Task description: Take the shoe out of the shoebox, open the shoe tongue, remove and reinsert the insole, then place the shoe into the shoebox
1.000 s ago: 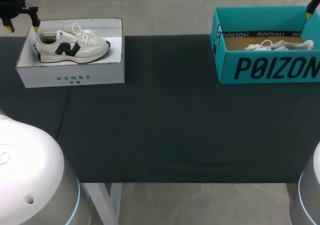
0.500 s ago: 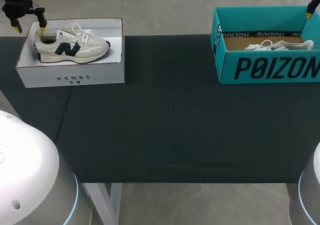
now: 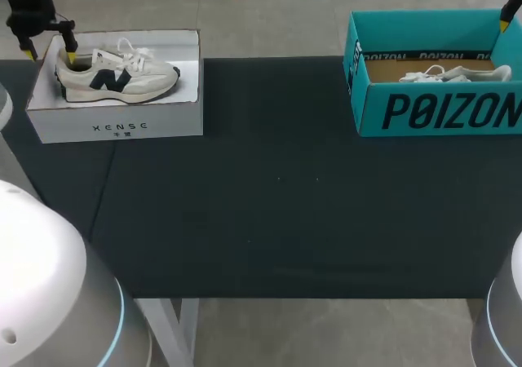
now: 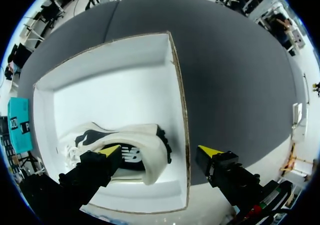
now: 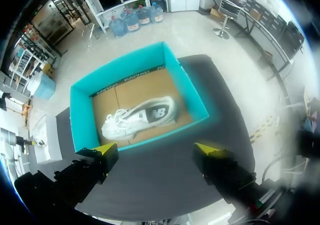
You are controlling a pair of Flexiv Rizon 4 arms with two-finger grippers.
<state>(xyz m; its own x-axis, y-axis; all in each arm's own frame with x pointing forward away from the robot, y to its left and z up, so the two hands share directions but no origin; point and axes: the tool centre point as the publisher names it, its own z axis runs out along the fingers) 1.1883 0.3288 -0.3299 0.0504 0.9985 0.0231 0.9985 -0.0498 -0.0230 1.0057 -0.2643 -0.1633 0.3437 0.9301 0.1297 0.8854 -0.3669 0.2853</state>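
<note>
Here our left tool [image 3: 50, 55] hangs at the heel end of the white shoebox [image 3: 114, 126]. Its fingers are apart and astride that end wall, one yellow tip inside above the heel, the other outside, gripping nothing. The shoe [image 3: 114, 75] sits upright inside the white shoebox. Well apart from the white shoebox, across the bench [image 3: 277, 204], a teal shoebox [image 3: 440, 110] holds a second shoe [image 3: 453, 74]. Our right tool [image 5: 156, 149] hangs above it, fingers apart, empty.

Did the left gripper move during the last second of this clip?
Yes. Against the white shoebox, the left gripper has shifted inward and lower; it now straddles the box's end wall by the heel of the shoe.
</note>
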